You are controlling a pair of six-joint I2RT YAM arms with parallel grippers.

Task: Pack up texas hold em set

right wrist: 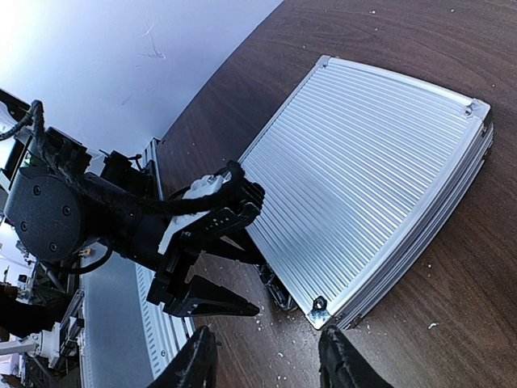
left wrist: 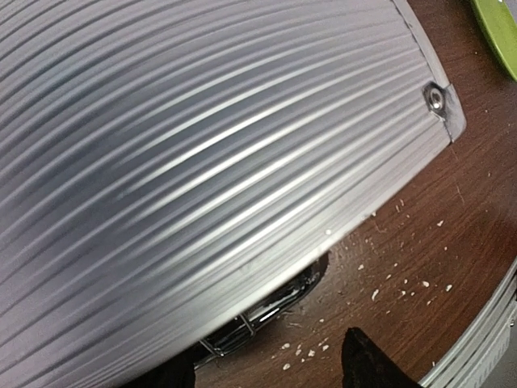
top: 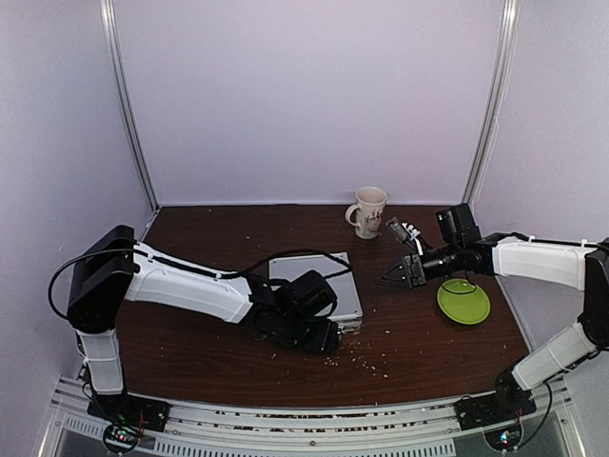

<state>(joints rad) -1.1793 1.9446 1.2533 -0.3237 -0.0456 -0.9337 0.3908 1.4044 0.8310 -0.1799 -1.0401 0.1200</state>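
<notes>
1. While both arms reached over it, the dark brown table (top: 190, 343) carried everything noted below.
2. Silver case (top: 304, 276) lay flat and shut at table centre, ribbed lid up (contents hidden).
3. Left gripper (top: 319, 335) sat at the case's near edge with its fingers apart and the metal handle (left wrist: 242, 331) between them; contact unclear.
4. Right gripper (top: 388, 277) hovered just right of the case, jaws spread.
5. Green plate (top: 463, 301) lay further right.
6. Cream mug (top: 367, 211) stood upright at the back.
7. Pale crumbs (top: 366, 360) were scattered near the front edge.
</notes>
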